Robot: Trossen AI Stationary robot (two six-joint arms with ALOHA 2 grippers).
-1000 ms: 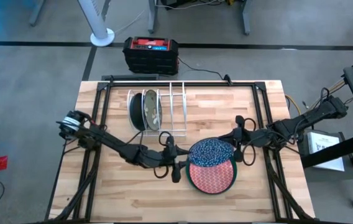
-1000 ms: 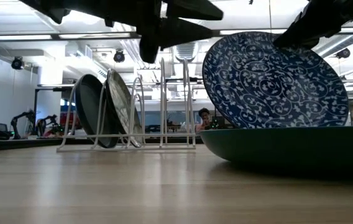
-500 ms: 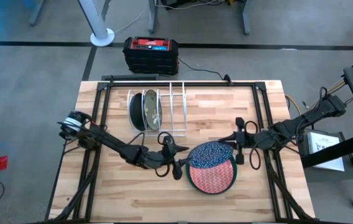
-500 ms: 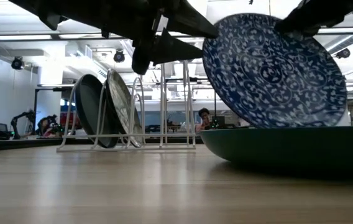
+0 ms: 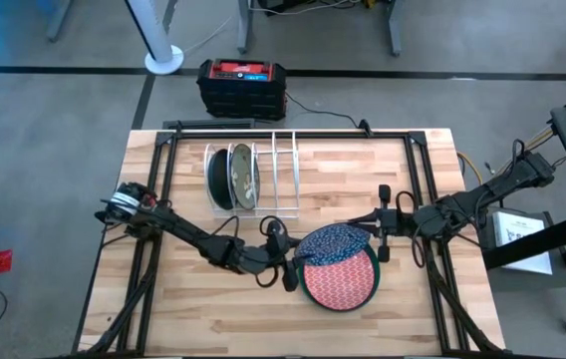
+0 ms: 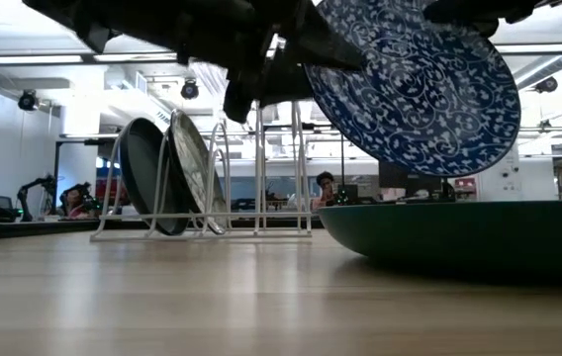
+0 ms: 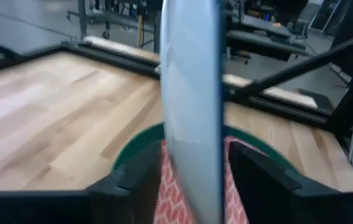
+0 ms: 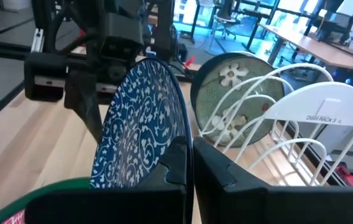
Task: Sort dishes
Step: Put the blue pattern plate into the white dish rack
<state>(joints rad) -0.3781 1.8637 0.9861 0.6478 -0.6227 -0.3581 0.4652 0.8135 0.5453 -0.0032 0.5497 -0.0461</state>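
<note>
- Wooden table (image 5: 193, 309) with a black frame, set on a grey floor; a red-and-black box (image 5: 241, 84) stands on the floor beyond the far edge.
- Nearest item: green plate (image 5: 308, 290) lying flat on the table, with the red-and-white patterned plate (image 5: 343, 281) lying inside it; in the low view only the green rim (image 6: 459, 232) shows.
- Blue-and-white plate (image 5: 331, 242) is lifted clear above those two, tilted with its blue patterned face up and toward the low camera; pale underside edge-on in the left wrist view (image 7: 192, 106).
- Right gripper (image 5: 381, 235) is clamped on the right edge of this plate; both dark fingers (image 8: 170, 171) pinch the rim.
- Left gripper (image 5: 285, 261) stands at the plate's left edge; its fingers (image 7: 140, 180) are spread to either side of the rim with a gap each side, not pressing it.
- Farther back: white wire rack (image 5: 253, 179) holding two upright plates in its left slots; the dark teal plate (image 6: 147, 173) outermost, the olive mottled plate (image 6: 194, 168) just beside it, leaning; remaining slots unoccupied.
- Background of the low view: office room with ceiling lights.
</note>
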